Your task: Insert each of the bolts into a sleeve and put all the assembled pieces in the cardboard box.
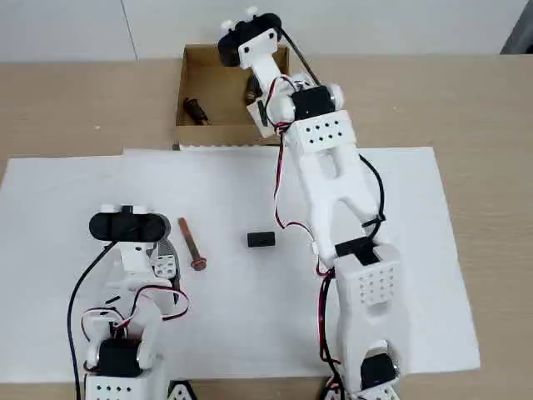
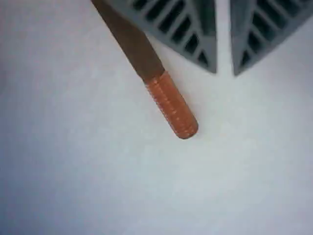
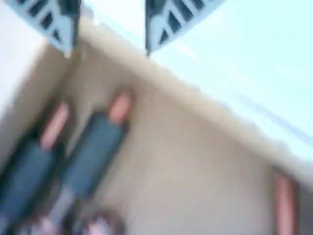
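On the white paper lies a copper-brown bolt, its threaded tip pointing away from my left gripper. That gripper rests just beside the shaft, its fingers nearly together with nothing between them. A black sleeve lies alone at the paper's middle. My right gripper hangs open over the cardboard box, empty. Under it two sleeved bolts lie side by side on the box floor; a third piece lies farther along. One assembled piece rests in the box's left part.
The white paper covers most of the wooden table. The box stands at the paper's far edge, and the right arm stretches across the paper toward it. Open paper lies between the bolt, the sleeve and the box.
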Action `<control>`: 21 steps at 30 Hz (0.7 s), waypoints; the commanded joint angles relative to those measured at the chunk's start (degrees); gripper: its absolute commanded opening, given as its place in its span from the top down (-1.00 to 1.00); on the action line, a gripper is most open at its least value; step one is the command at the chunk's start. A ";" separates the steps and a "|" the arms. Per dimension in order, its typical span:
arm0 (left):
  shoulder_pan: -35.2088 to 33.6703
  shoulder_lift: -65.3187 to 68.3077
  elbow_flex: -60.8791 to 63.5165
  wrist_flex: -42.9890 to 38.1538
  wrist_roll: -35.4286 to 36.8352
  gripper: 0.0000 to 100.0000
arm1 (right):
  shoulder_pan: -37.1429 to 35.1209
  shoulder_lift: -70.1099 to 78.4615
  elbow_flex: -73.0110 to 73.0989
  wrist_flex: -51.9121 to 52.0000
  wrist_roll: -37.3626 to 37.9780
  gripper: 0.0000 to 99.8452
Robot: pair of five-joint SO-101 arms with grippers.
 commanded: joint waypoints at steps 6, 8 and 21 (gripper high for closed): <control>-0.26 -0.62 -0.31 0.09 -0.18 0.99 | 0.13 -6.99 -2.99 15.25 0.35 0.83; -0.26 -0.62 -0.31 0.09 -0.18 0.99 | 0.04 -6.99 -2.99 19.03 0.35 0.83; -0.26 -0.62 -0.31 0.09 -0.18 0.99 | -1.36 -10.51 0.79 23.16 4.92 0.83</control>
